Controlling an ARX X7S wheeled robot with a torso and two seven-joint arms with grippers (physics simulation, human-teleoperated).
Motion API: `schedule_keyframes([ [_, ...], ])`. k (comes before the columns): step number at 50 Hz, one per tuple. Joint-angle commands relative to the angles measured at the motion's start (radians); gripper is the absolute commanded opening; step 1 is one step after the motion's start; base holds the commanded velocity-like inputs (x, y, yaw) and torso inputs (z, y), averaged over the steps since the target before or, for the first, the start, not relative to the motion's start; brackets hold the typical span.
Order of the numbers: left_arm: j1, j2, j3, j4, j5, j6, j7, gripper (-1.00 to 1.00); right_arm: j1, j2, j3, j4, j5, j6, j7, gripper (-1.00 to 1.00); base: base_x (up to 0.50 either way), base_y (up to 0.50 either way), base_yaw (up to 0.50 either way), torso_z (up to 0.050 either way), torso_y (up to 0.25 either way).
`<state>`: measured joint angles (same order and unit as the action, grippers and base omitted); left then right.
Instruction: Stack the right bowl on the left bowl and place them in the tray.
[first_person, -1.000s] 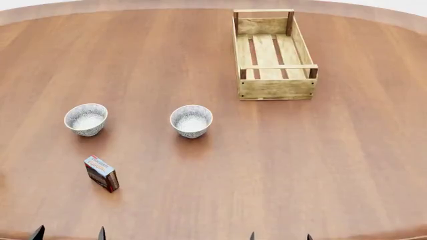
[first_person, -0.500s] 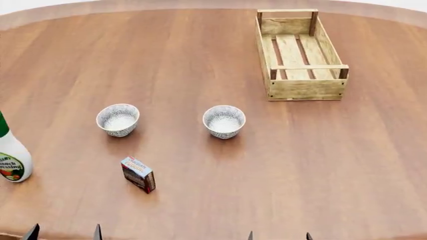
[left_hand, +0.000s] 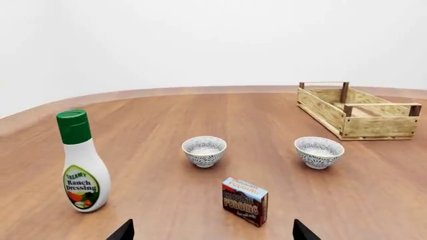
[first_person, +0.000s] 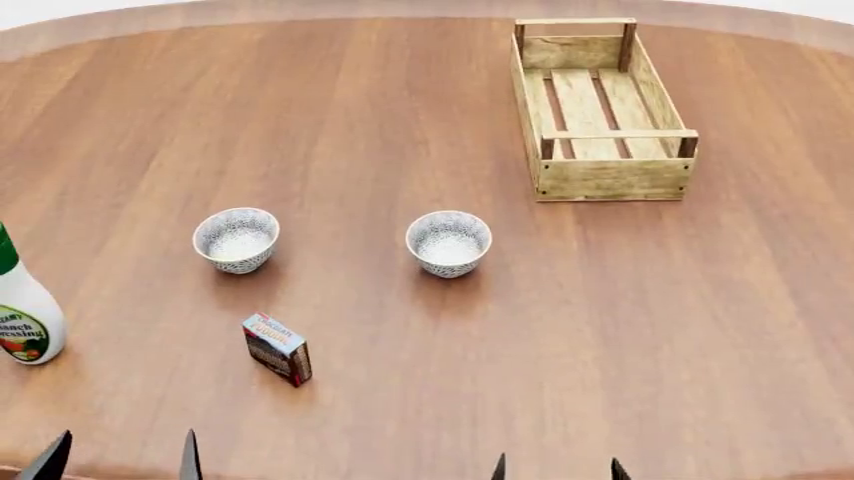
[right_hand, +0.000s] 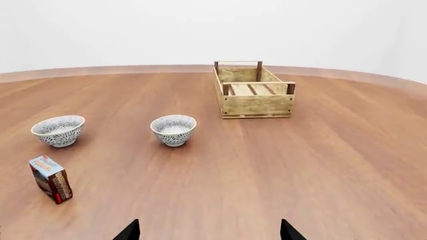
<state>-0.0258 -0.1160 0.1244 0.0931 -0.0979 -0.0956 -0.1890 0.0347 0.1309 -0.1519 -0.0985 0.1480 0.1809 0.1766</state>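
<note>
We see the left bowl (first_person: 236, 240) and right bowl (first_person: 449, 243) apart on the wood table (first_person: 400, 110); tray (first_person: 601, 110) at 1 o'clock. Pudding box (first_person: 278, 348) and dressing bottle (first_person: 24, 320) stand at 8 o'clock. The left gripper (first_person: 120, 462) and right gripper (first_person: 558, 468) are spread.

— What blocks your reach to the left bowl (first_person: 236, 239)?
— The pudding box (first_person: 278, 348) stands just before it, the dressing bottle (first_person: 23, 310) well off left.
— And the right bowl (first_person: 449, 243)?
— Bare table (first_person: 641, 320) leads to it, and onward to the tray (first_person: 601, 180).
</note>
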Motion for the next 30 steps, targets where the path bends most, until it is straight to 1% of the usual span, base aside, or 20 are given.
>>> schedule_keyframes([
  [1,-0.081,0.001,-0.027,0.172,-0.013,-0.245,-0.014,1.0,0.06,0.004,0.028,-0.167,0.049,0.233,-0.011,1.0,0.0,0.0,0.0,0.0,0.0],
  [4,-0.139,-0.008,-0.033,0.261,-0.029,-0.358,-0.022,1.0,0.106,0.009,0.049,-0.245,0.088,0.34,0.003,1.0,0.0,0.0,0.0,0.0,0.0],
  [7,-0.183,-0.016,-0.024,0.322,-0.032,-0.434,-0.028,1.0,0.163,0.009,0.074,-0.286,0.123,0.436,0.023,1.0,0.0,0.0,0.0,0.0,0.0],
  [10,-0.216,-0.02,-0.023,0.372,-0.048,-0.494,-0.027,1.0,0.201,0.011,0.082,-0.311,0.136,0.492,0.039,1.0,0.0,0.0,0.0,0.0,0.0],
  [12,-0.255,-0.021,-0.032,0.406,-0.076,-0.548,-0.017,1.0,0.26,0.013,0.096,-0.355,0.164,0.581,0.053,1.0,0.0,0.0,0.0,0.0,0.0],
  [15,-0.312,-0.027,-0.035,0.448,-0.086,-0.618,-0.025,1.0,0.335,0.014,0.103,-0.386,0.18,0.667,0.078,1.0,0.0,0.0,0.0,0.0,0.0],
  [18,-0.352,-0.034,-0.031,0.47,-0.089,-0.662,-0.031,1.0,0.37,0.015,0.108,-0.412,0.193,0.708,0.088,1.0,0.0,0.0,0.0,0.0,0.0],
  [19,-0.382,-0.033,-0.037,0.486,-0.103,-0.701,-0.028,1.0,0.392,0.014,0.111,-0.423,0.198,0.731,0.095,1.0,0.0,0.0,0.0,0.0,0.0],
  [22,-0.421,-0.036,-0.036,0.51,-0.107,-0.739,-0.035,1.0,0.419,0.015,0.107,-0.441,0.2,0.758,0.109,1.0,0.0,0.0,0.0,0.0,0.0],
  [25,-0.468,-0.04,-0.033,0.539,-0.112,-0.788,-0.043,1.0,0.478,0.015,0.119,-0.48,0.224,0.841,0.125,1.0,0.0,0.0,0.0,0.0,0.0],
  [30,-0.523,-0.046,-0.033,0.582,-0.12,-0.852,-0.054,1.0,0.532,0.014,0.134,-0.516,0.246,0.909,0.143,1.0,0.0,0.0,0.0,0.0,0.0],
])
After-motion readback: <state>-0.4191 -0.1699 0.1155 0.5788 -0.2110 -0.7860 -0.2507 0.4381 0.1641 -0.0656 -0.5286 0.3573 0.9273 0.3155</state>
